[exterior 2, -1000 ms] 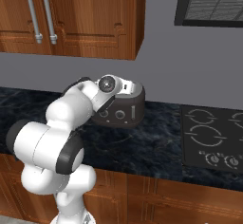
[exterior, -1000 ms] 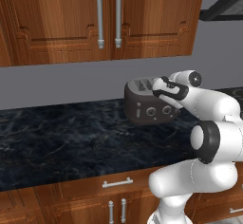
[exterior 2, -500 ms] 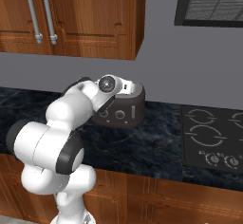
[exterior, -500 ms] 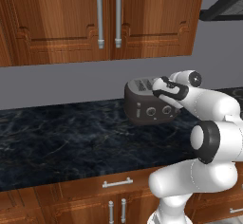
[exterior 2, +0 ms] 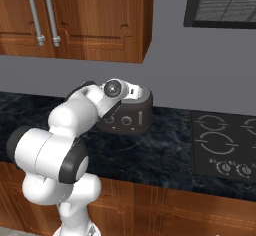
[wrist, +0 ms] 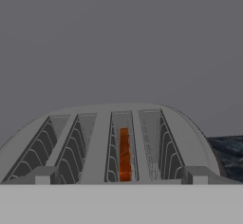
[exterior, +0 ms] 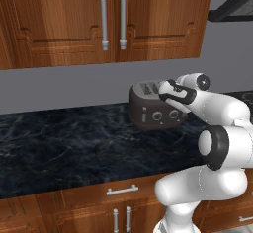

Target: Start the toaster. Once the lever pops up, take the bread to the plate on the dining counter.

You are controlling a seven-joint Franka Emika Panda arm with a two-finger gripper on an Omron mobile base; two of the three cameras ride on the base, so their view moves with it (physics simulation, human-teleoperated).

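Hand (wrist: 121, 176) open over toaster (wrist: 114, 137); bread (wrist: 124, 154) in slot.

I'm in a home kitchen. A black marbled stone countertop (exterior: 64, 148) carries a dark toaster (exterior: 153, 109) against a grey wall. Above the toaster hang wooden cabinets (exterior: 111, 19) with silver handles; beside it lies a black stovetop (exterior 2: 225, 142), with a vent hood (exterior 2: 222, 2) over that.

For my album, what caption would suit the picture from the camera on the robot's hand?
Looking along the open gripper over the toaster: four slots, the bread glowing orange in the third from the left.
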